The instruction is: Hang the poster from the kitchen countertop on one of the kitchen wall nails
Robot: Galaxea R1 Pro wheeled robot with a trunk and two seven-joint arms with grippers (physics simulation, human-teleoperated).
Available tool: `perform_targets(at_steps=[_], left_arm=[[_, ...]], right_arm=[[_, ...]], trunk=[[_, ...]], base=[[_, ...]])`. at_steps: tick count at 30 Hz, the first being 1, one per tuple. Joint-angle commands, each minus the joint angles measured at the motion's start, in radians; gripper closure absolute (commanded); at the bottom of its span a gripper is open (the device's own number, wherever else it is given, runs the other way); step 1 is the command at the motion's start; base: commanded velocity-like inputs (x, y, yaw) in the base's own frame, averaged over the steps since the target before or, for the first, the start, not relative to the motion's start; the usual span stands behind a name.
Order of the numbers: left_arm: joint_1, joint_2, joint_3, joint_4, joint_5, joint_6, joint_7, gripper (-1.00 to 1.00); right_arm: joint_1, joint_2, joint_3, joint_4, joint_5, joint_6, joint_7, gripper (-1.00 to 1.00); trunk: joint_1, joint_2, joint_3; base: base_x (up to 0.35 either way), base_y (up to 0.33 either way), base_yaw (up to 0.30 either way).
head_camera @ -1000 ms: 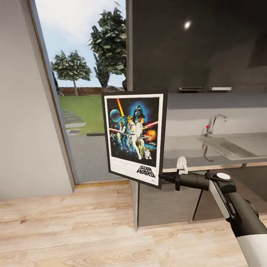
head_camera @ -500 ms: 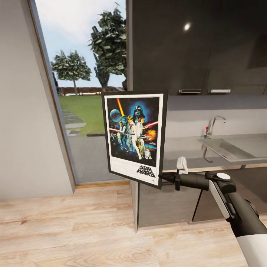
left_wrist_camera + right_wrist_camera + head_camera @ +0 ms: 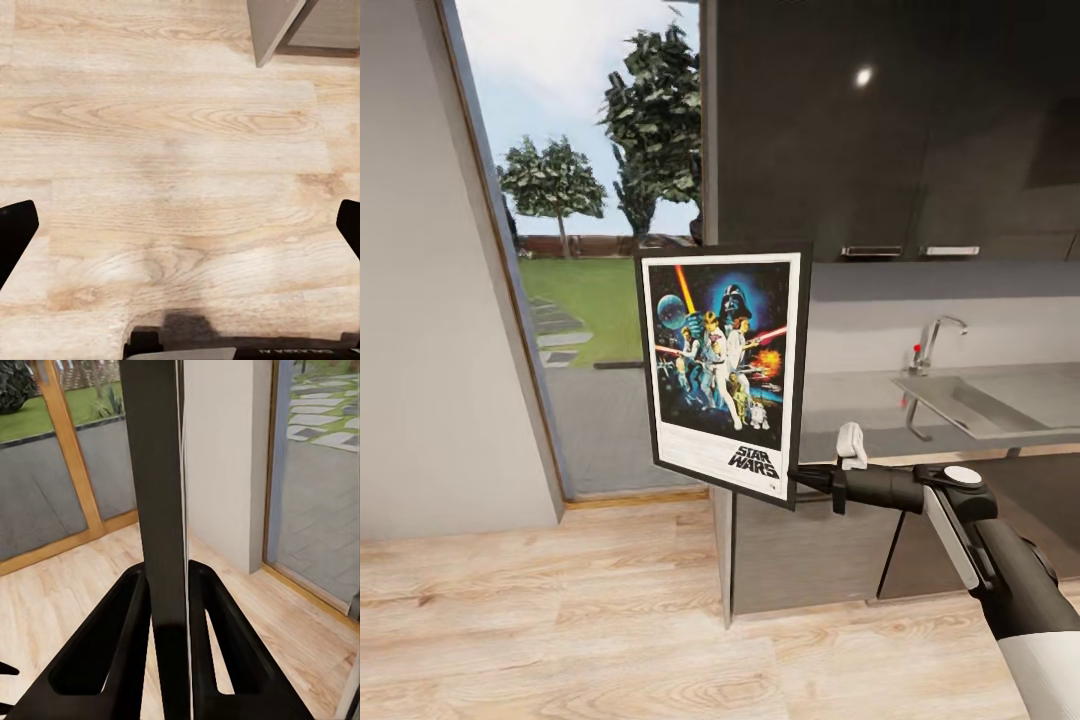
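Black-and-white arm (image 3: 1000, 565), black fingers (image 3: 120, 645)

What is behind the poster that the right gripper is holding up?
Behind the poster, held upright by the right gripper, are the glass door to the garden and the end of the kitchen countertop. The poster covers the spot where the two meet.

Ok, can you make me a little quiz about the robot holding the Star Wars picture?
1. True or false: the black right gripper pinches the black-framed, white-bordered Star Wars poster at a bottom corner.
2. What is behind the poster: A) a window onto grass and trees, B) a bookshelf, C) a bed?
3. Fill in: the left wrist view looks down at the pale ____ floor.

Key: 1 true. 2 A, the window. 3 wooden.
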Motion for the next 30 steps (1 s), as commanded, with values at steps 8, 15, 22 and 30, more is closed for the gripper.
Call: perform_targets(at_steps=[8,15,22,30], left_arm=[[0.0,-0.001,0.004,-0.001,0.0,-0.001,-0.007,-1.0],[0.0,-0.001,0.004,-0.001,0.0,-0.001,-0.007,-1.0],[0.0,-0.001,0.004,-0.001,-0.001,-0.001,-0.007,-1.0],[0.0,-0.001,0.004,-0.001,0.0,-0.001,-0.008,-1.0]], right_arm=[[-0.001,-0.001,0.001,0.0,-0.01,0.012,0.001,1.0],[-0.001,-0.001,0.001,0.0,-0.01,0.012,0.001,1.0],[-0.001,-0.001,0.001,0.0,-0.01,0.011,-0.001,1.0],[-0.001,-0.001,-0.006,0.0,-0.01,0.011,-0.001,1.0]], trunk=[[-0.031,0.055,0.024],[-0.057,0.104,0.046],[-0.084,0.153,0.068],[-0.115,0.209,0.093]], base=[[0.0,0.0,0.0],[0.0,0.0,0.0],[0.0,0.0,0.0],[0.0,0.0,0.0]])
